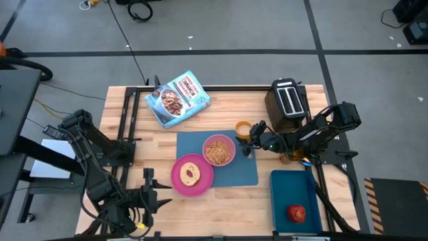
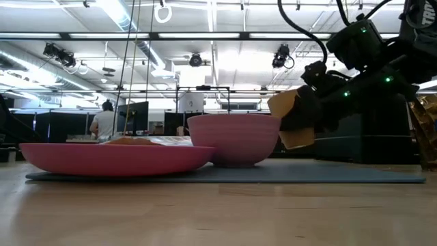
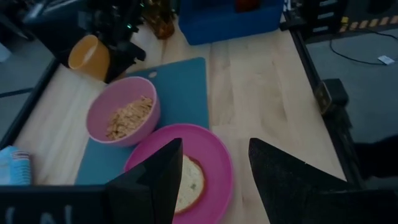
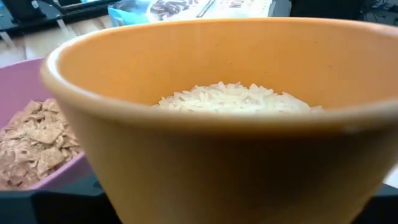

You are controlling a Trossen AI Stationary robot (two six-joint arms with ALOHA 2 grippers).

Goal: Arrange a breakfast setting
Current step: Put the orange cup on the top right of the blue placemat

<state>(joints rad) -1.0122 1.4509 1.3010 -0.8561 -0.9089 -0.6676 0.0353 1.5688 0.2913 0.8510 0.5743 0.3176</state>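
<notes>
A blue mat (image 1: 234, 171) lies mid-table. On it stand a pink bowl (image 1: 219, 150) of cereal and, over its near left corner, a pink plate (image 1: 192, 175) with a bagel (image 1: 191, 174) lying on it. My right gripper (image 1: 257, 132) is shut on a small amber cup (image 1: 243, 128) at the mat's far right corner; the cup holds white grains (image 4: 230, 99). A red apple (image 1: 297, 213) lies in a darker blue tray (image 1: 291, 187). My left gripper (image 3: 214, 180) stands open near the front edge, left of the plate, holding nothing. My right gripper has the cup by its body (image 2: 295, 130), one finger on each of two opposite sides, reaching in about level from the table's right. In its own wrist view the cup's wall (image 4: 217, 162) hides the contact. The cup hangs clear above the mat's edge, slightly tilted.
A black toaster (image 1: 287, 100) stands at the far right, just behind my right arm. A blue cereal bag (image 1: 177, 99) lies at the far left of the mat. A small brown bottle (image 1: 287, 158) stands beside the tray. Bare wood shows between plate and tray.
</notes>
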